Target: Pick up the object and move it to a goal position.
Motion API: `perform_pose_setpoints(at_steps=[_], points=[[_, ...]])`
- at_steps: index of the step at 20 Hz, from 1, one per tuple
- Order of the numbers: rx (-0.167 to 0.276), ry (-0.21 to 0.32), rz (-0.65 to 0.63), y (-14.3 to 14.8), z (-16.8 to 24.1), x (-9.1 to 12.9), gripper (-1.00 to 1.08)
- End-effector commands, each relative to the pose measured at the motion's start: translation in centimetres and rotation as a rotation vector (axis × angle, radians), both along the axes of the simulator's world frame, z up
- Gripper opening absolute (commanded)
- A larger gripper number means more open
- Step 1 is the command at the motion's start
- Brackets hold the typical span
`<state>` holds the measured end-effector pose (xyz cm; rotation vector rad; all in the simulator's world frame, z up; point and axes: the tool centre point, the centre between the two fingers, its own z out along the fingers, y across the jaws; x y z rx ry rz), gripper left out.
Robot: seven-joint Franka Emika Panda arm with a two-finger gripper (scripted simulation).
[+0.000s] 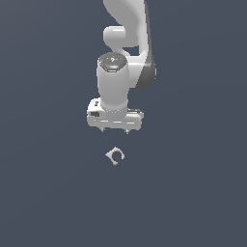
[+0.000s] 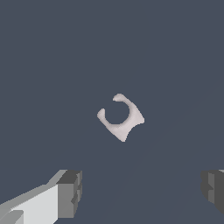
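The object (image 1: 115, 156) is a tiny pale pinkish-white C-shaped ring lying flat on the dark grey floor, a short way in front of the arm in the exterior view. In the wrist view the object (image 2: 121, 118) lies apart from both fingers, beyond the gap between them. My gripper (image 1: 115, 130) hangs above the floor with only its fingertips (image 1: 127, 130) showing under the white hand. It is open: the two dark pads (image 2: 70, 194) stand wide apart with nothing between them. The gripper (image 2: 141, 192) touches nothing.
The white arm (image 1: 126, 38) rises behind the gripper toward the top of the exterior view. The plain dark grey floor (image 1: 48, 193) extends all around, with no other object on it.
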<state>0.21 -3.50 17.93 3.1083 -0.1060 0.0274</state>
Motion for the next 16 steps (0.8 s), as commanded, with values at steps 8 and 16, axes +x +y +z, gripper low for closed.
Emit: perform_pose_setpoints(at_steps=[8, 16], points=[[-0.004, -0.012, 0.056, 1.2, 0.9, 0.4, 1.00], [-0.006, -0.015, 0.076, 1.5, 1.1, 0.6, 1.00]])
